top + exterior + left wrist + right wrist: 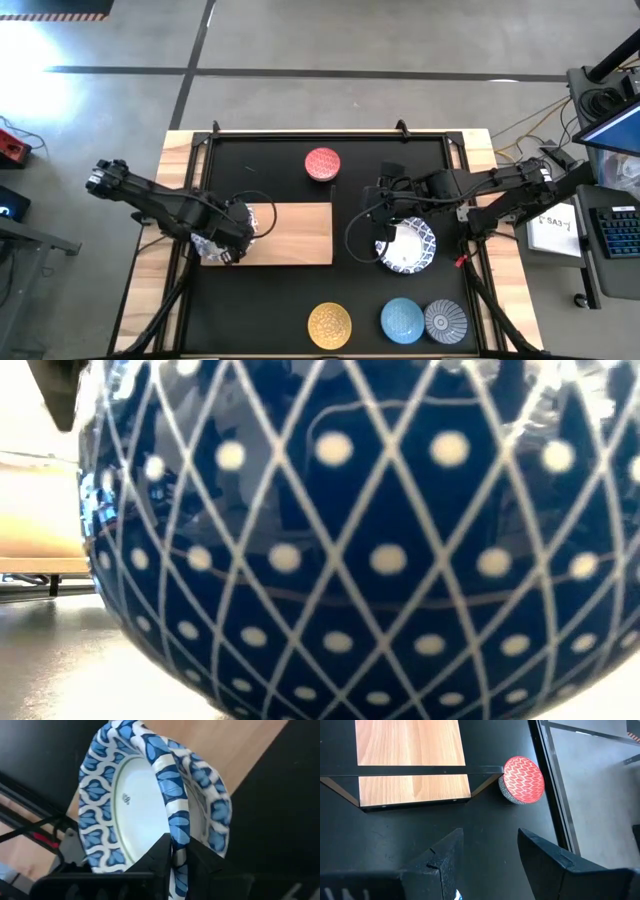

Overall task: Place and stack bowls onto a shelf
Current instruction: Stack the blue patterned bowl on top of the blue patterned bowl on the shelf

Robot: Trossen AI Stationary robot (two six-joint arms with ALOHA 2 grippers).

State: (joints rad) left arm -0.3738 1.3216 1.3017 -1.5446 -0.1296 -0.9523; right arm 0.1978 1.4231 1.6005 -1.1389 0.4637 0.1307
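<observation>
From above, the left gripper sits over the left end of the shelf, a light-wood board lying on the black table. White bowls with blue rims show just beside it. The right gripper hangs over another white bowl with a blue rim, which rests on the table to the right of the board. A red bowl stands near the far edge. Along the near edge sit 3 small bowls: a yellow bowl, a light blue bowl and a grey-blue bowl, the last 2 touching.

The low view is almost filled by the dark blue, white-dotted outside of a bowl standing right at the lens.

In the left wrist view, the left gripper's fingers are pinched narrow on the rim of a blue-rimmed white bowl tilted steeply above the board, with another behind it.

In the right wrist view, the right gripper's fingers stand wide apart, holding nothing, above the bare table. Farther off lie the board and the red bowl, well apart from the fingers.
</observation>
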